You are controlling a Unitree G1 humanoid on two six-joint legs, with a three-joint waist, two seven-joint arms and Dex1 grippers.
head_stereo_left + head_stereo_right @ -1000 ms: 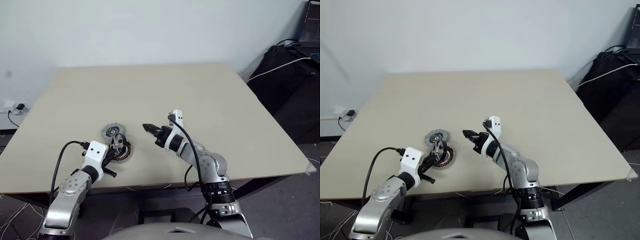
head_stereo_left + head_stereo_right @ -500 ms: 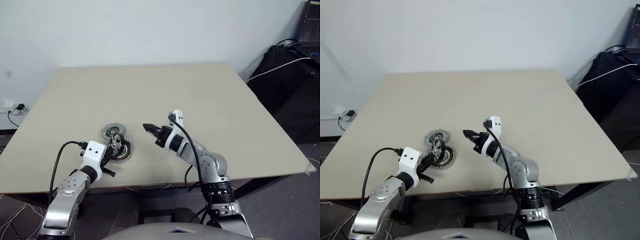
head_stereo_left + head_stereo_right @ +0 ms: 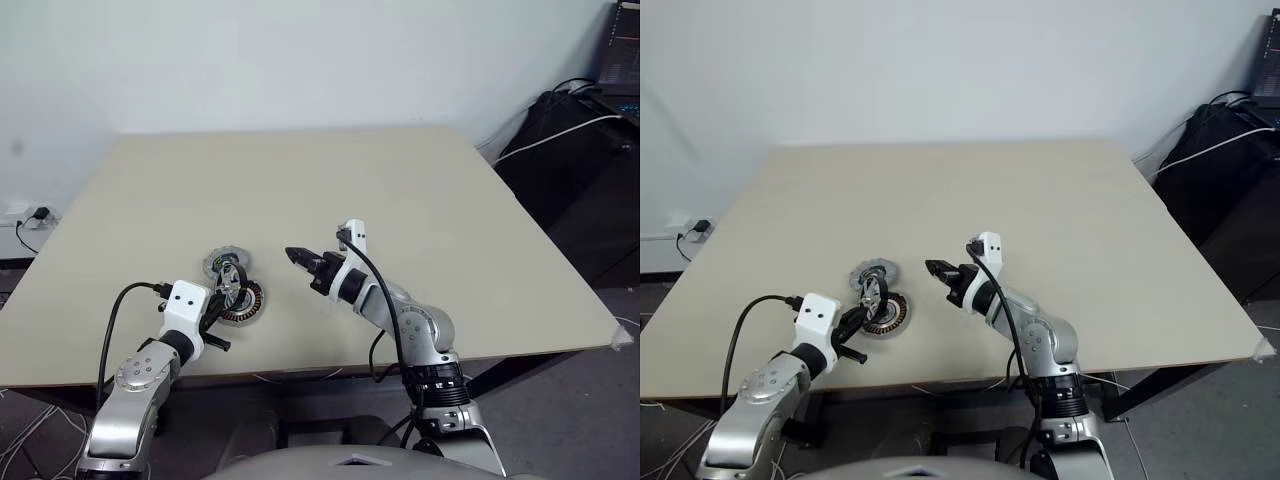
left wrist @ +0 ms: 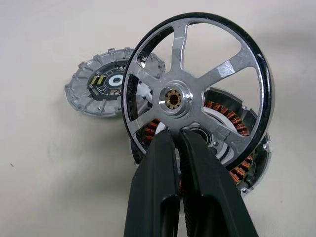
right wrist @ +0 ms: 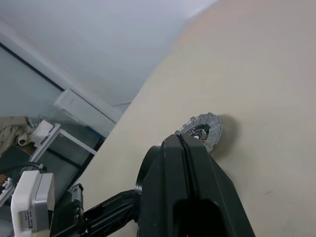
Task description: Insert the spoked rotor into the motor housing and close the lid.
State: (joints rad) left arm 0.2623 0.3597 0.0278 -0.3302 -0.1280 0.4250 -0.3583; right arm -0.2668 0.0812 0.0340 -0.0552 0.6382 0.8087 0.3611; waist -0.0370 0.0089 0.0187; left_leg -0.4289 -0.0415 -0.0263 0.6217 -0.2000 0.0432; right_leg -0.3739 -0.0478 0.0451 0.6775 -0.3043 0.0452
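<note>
My left gripper (image 4: pixel 177 136) is shut on a lower spoke of the spoked rotor (image 4: pixel 174 98), a silver wheel with a small brass-coloured hub, held upright on edge. Right behind and under it lies the motor housing (image 4: pixel 242 168) with its copper windings, near the table's front left (image 3: pixel 248 303). The lid (image 4: pixel 94 89) lies flat just beyond the housing, dark centre up (image 3: pixel 218 263). My right gripper (image 3: pixel 292 255) hovers shut and empty a little to the right of the housing, pointing toward it; its wrist view shows the lid (image 5: pixel 201 132) past the fingertips.
The beige table (image 3: pixel 400 180) stretches wide behind and to the right of the parts. Its front edge runs close below the housing. Dark equipment with cables (image 3: pixel 590 120) stands off the table's right side, and a wall socket (image 3: pixel 35 215) is at the left.
</note>
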